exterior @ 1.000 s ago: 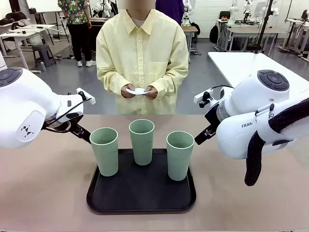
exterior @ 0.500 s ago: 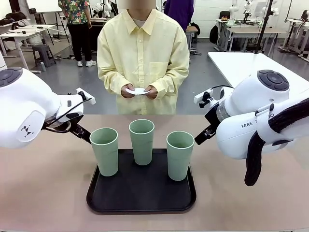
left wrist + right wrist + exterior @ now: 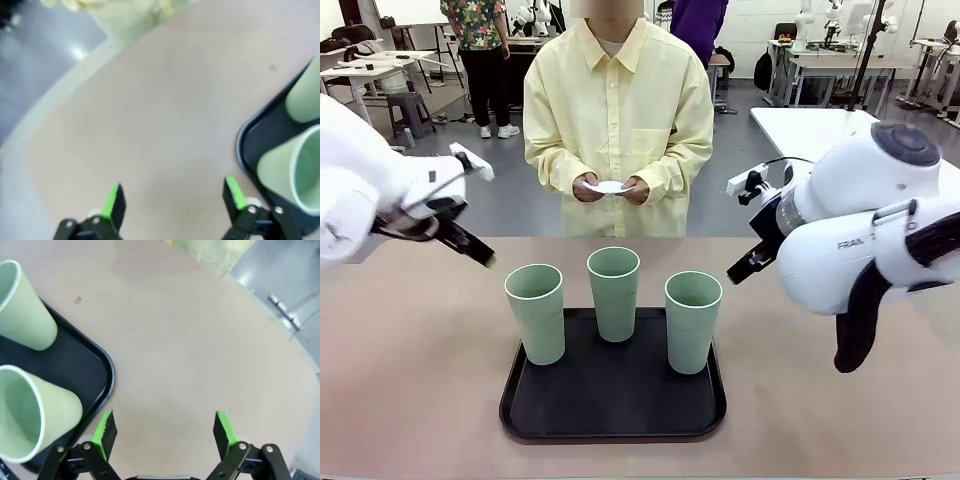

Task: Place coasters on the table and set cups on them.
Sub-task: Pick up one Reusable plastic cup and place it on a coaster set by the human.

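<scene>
Three pale green cups stand upright on a black tray (image 3: pixel 610 415): the left cup (image 3: pixel 535 312), the middle cup (image 3: pixel 613 292) and the right cup (image 3: pixel 692 320). Across the beige table (image 3: pixel 410 400) a person in a yellow shirt holds white coasters (image 3: pixel 609 187) in both hands at waist height. My left gripper (image 3: pixel 472 252) hangs open above the table, left of the left cup; in its wrist view (image 3: pixel 173 196) nothing lies between the fingers. My right gripper (image 3: pixel 742 268) is open too, right of the right cup, and its wrist view (image 3: pixel 165 427) shows bare table between the pads.
A white table (image 3: pixel 820 130) stands behind at the right. Other people stand farther back in the room. Bare tabletop lies on both sides of the tray and between the tray and the person.
My left arm has risen and pulled back to the left, away from the left cup. My right arm has lifted slightly. Cups, tray and the person's hands have not moved.
</scene>
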`<state>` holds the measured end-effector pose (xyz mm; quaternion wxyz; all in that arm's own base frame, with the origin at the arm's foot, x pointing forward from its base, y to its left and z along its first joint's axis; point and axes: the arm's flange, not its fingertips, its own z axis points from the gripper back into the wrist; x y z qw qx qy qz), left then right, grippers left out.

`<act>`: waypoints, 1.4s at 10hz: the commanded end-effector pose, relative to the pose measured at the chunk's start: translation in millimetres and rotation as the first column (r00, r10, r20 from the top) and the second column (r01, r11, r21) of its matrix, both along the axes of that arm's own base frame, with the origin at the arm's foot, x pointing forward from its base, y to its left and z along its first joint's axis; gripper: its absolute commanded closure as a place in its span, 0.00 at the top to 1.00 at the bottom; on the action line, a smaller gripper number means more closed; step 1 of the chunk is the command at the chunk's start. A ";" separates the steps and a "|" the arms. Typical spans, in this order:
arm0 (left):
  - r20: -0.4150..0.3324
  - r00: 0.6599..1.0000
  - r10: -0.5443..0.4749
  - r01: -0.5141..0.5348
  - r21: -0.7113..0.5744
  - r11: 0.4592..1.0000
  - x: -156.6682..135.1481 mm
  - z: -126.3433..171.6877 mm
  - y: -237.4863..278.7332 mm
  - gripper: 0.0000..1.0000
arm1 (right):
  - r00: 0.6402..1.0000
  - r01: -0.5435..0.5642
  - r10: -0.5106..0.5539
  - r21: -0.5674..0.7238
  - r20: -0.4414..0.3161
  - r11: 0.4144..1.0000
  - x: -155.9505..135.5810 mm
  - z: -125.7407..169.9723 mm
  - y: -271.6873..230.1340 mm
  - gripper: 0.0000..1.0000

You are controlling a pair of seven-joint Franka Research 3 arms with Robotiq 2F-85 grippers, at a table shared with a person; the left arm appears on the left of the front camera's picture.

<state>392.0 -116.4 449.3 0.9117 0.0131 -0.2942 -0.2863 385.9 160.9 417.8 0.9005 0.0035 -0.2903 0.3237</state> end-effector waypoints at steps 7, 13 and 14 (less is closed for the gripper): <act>-0.331 0.944 0.014 -0.004 0.033 0.999 -132.3 17.3 40.3 1.00 | 0.975 0.074 -0.128 -0.275 -0.182 0.959 -170.4 -7.4 -36.5 1.00; -0.418 0.874 -0.250 -0.038 -0.571 0.820 -76.6 36.6 94.3 1.00 | 0.899 0.032 0.262 0.649 -0.352 0.760 -59.0 28.3 -102.7 1.00; -0.460 0.848 -0.261 -0.120 -0.648 0.752 -71.1 31.4 111.7 1.00 | 0.889 0.039 0.315 0.741 -0.332 0.671 -60.1 24.8 -126.4 1.00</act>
